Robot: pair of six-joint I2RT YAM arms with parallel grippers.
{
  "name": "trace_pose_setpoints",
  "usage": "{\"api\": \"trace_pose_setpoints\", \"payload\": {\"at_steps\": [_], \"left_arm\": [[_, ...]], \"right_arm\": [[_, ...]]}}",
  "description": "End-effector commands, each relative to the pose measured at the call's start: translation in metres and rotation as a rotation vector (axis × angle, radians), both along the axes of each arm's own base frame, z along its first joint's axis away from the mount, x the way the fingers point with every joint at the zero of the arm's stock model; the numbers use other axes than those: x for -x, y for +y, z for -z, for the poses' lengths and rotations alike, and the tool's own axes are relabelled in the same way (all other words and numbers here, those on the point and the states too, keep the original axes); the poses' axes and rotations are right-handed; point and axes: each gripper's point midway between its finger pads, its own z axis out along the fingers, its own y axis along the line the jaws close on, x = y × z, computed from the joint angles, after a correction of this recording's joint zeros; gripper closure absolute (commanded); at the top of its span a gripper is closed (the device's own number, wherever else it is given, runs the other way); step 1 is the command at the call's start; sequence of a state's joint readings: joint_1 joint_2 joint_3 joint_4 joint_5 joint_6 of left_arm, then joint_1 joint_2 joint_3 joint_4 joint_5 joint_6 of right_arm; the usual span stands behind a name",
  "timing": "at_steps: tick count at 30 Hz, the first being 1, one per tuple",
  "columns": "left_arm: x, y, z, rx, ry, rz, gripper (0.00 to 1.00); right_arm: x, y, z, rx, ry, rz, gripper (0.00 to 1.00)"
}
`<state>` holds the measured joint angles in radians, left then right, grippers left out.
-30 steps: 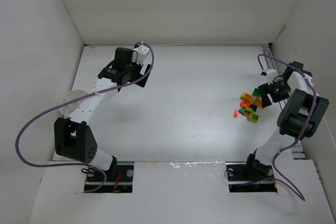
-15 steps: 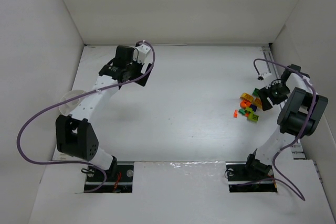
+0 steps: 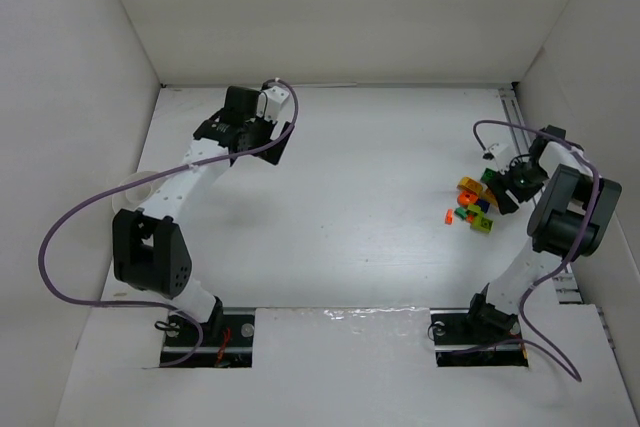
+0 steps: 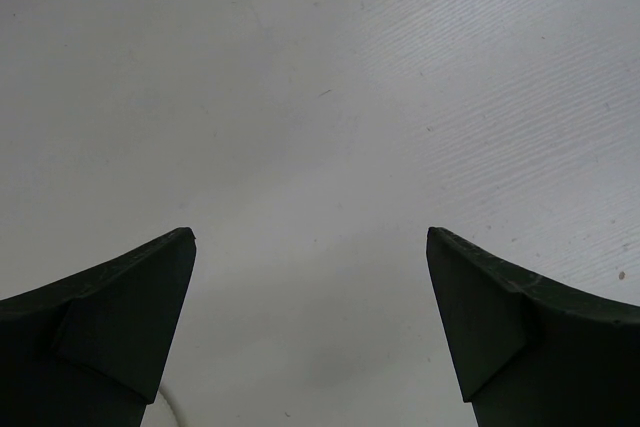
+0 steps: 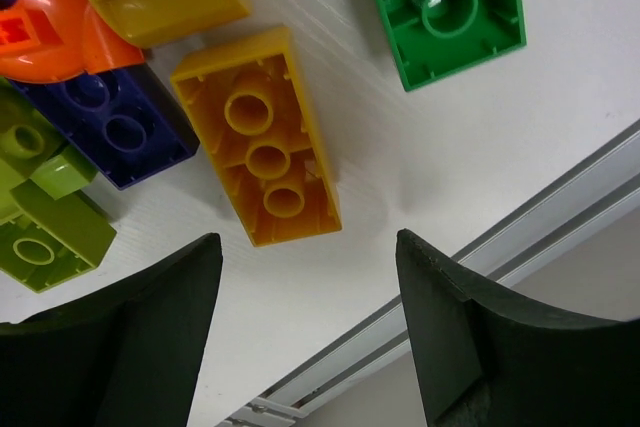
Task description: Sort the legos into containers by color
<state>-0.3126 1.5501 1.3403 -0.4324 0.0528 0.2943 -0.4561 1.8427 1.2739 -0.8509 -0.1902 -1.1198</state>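
Note:
The legos point(image 3: 474, 203) lie in a small heap at the right of the white floor: orange, yellow, green, red and purple-blue. My right gripper point(image 3: 505, 187) hangs open at the heap's right edge. In the right wrist view its jaws point(image 5: 308, 242) stand wide over bare floor. Just beyond them lie an upside-down yellow brick point(image 5: 260, 137), a green brick point(image 5: 450, 7), a purple-blue brick point(image 5: 110, 122) and lime pieces point(image 5: 45, 222). My left gripper point(image 3: 250, 132) is far off at the back left, open point(image 4: 310, 234) over bare floor. One translucent container point(image 3: 135, 192) shows faintly by the left wall.
A metal rail point(image 5: 480, 277) runs along the right wall close behind the right fingers, also visible from above as the rail point(image 3: 515, 122). White walls enclose the floor on three sides. Purple cables loop off both arms.
The right wrist has sunk slightly and turned a little at the heap's edge, jaws still apart. The left arm has shifted a little; its gripper stays open.

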Motion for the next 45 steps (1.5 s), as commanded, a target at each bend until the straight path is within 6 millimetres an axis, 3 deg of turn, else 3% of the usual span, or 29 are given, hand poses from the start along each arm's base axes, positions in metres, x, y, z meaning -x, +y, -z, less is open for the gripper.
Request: {"api": "trace_pose_setpoints", "payload": {"at_steps": [1,8,17,20,22,25,26,30,31,32,34,35,37,38,40,41,42,43,45], "left_arm": [[-0.007,-0.005,-0.021,0.026,-0.044,0.006,0.00],[-0.007,-0.005,-0.021,0.026,-0.044,0.006,0.00],[-0.006,-0.003,-0.014,0.023,-0.034,-0.007,0.00],[-0.007,-0.004,-0.020,0.043,-0.051,-0.020,0.00],[-0.003,-0.005,-0.020,0.073,-0.043,-0.044,0.00],[0.008,-0.010,-0.026,0.166,-0.031,-0.007,0.00],[0.014,-0.012,-0.035,0.190,-0.046,0.002,0.00],[0.022,-0.007,-0.045,0.216,-0.065,-0.011,0.00],[0.023,-0.005,-0.060,0.236,-0.078,-0.006,0.00],[0.023,-0.005,-0.069,0.252,-0.079,0.002,0.02],[0.024,0.005,-0.081,0.291,-0.044,-0.010,0.04],[0.020,0.002,-0.109,0.347,-0.075,0.009,0.04],[0.010,0.012,-0.122,0.400,-0.058,-0.017,0.04],[0.012,0.006,-0.141,0.474,-0.044,0.003,0.04],[0.009,0.008,-0.150,0.564,-0.012,0.001,0.06],[0.009,0.000,-0.159,0.607,-0.022,0.035,0.06],[0.012,-0.007,-0.154,0.644,0.008,0.057,0.11],[0.015,-0.009,-0.158,0.663,0.003,0.066,0.12],[0.017,-0.019,-0.161,0.720,0.013,0.112,0.13]], "right_arm": [[-0.010,0.006,0.002,0.012,-0.024,-0.066,0.25],[-0.021,0.021,0.003,0.007,-0.048,-0.113,0.29],[-0.020,0.018,0.009,0.015,-0.025,-0.090,0.72],[-0.019,0.019,0.009,0.010,-0.023,-0.070,0.84],[-0.024,0.020,0.001,0.003,-0.042,-0.060,0.90],[-0.030,0.032,-0.029,-0.049,-0.117,-0.052,0.93],[-0.038,0.034,-0.052,-0.051,-0.177,-0.047,0.95],[-0.055,0.077,-0.106,-0.141,-0.293,-0.093,0.96],[-0.057,0.089,-0.117,-0.173,-0.314,-0.102,0.96],[-0.061,0.115,-0.127,-0.230,-0.340,-0.143,0.96],[-0.067,0.147,-0.150,-0.286,-0.396,-0.154,0.96],[-0.069,0.182,-0.159,-0.338,-0.414,-0.217,0.96],[-0.069,0.221,-0.176,-0.411,-0.452,-0.199,0.96],[-0.077,0.257,-0.190,-0.460,-0.519,-0.261,0.96],[-0.073,0.294,-0.201,-0.543,-0.529,-0.244,0.97],[-0.078,0.314,-0.214,-0.581,-0.575,-0.264,0.97],[-0.076,0.331,-0.219,-0.614,-0.577,-0.274,0.97],[-0.066,0.362,-0.224,-0.663,-0.560,-0.325,0.97],[-0.064,0.396,-0.233,-0.746,-0.542,-0.309,0.97]]}}
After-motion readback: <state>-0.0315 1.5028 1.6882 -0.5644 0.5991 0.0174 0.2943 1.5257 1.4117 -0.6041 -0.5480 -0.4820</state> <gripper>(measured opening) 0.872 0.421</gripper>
